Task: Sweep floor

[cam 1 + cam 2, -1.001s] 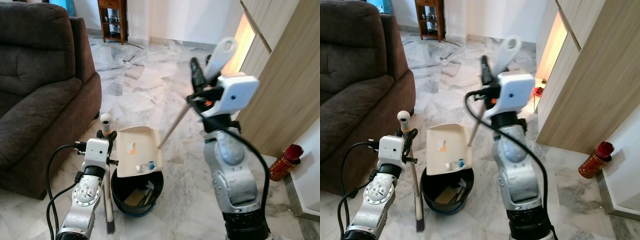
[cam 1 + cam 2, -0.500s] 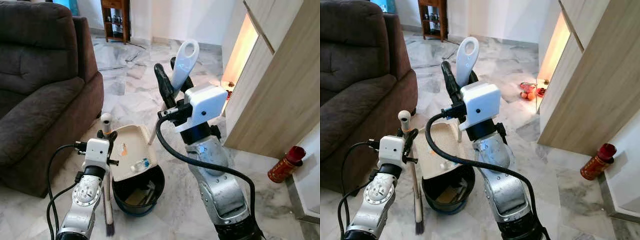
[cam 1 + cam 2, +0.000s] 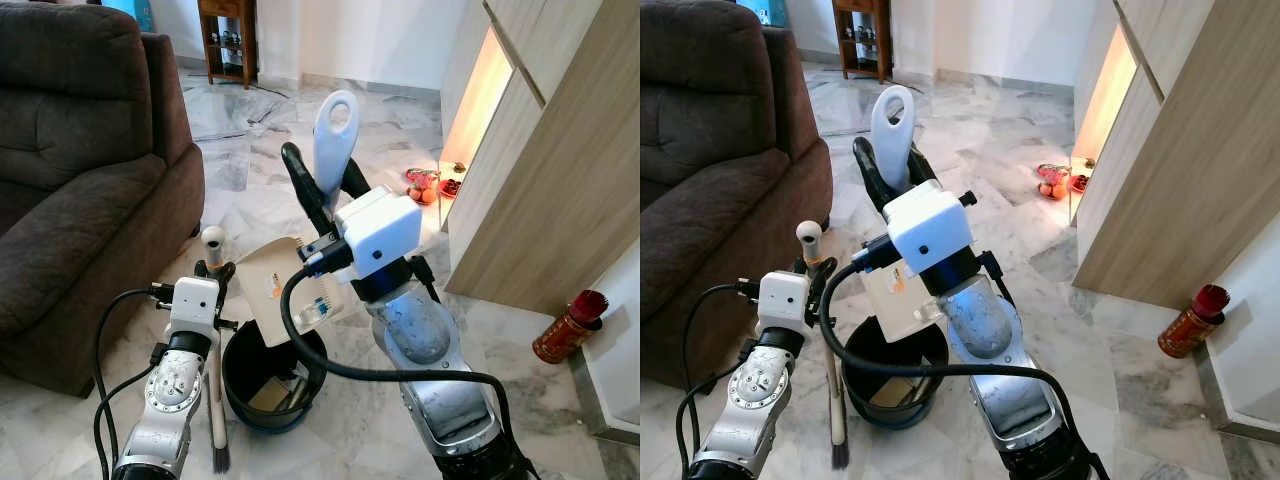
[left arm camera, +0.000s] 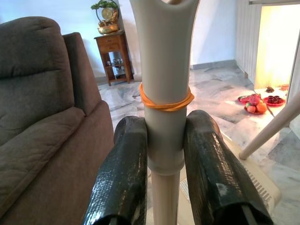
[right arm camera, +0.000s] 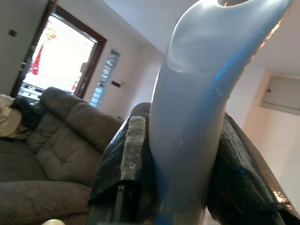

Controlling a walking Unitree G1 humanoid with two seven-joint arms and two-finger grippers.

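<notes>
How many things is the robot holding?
2. The left tool grips the broom handle beside the sofa; the right tool holds the dustpan handle, tipping the dustpan over the bin.

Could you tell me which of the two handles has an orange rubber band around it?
The broom handle in the left claw; the dustpan handle is bare.

Floor [image 3: 300, 150]: polished marble, glossy, grey-veined.
Sofa [image 3: 70, 170]: brown cloth, matt, soft nap.
Dustpan [image 3: 290, 295]: cream plastic, smooth; handle [image 3: 335, 140] pale grey plastic, slight sheen.
Bin [image 3: 265, 385]: black plastic, glossy rim.
Broom [image 4: 164, 93]: pale matt plastic shaft, orange rubber band.
Fingers [image 4: 124, 168]: black, rough textured wrap.
Arms [image 3: 430, 350]: silver metal, satin.
Cabinet [image 3: 560, 150], frame right: light wood-grain, matt.
</notes>
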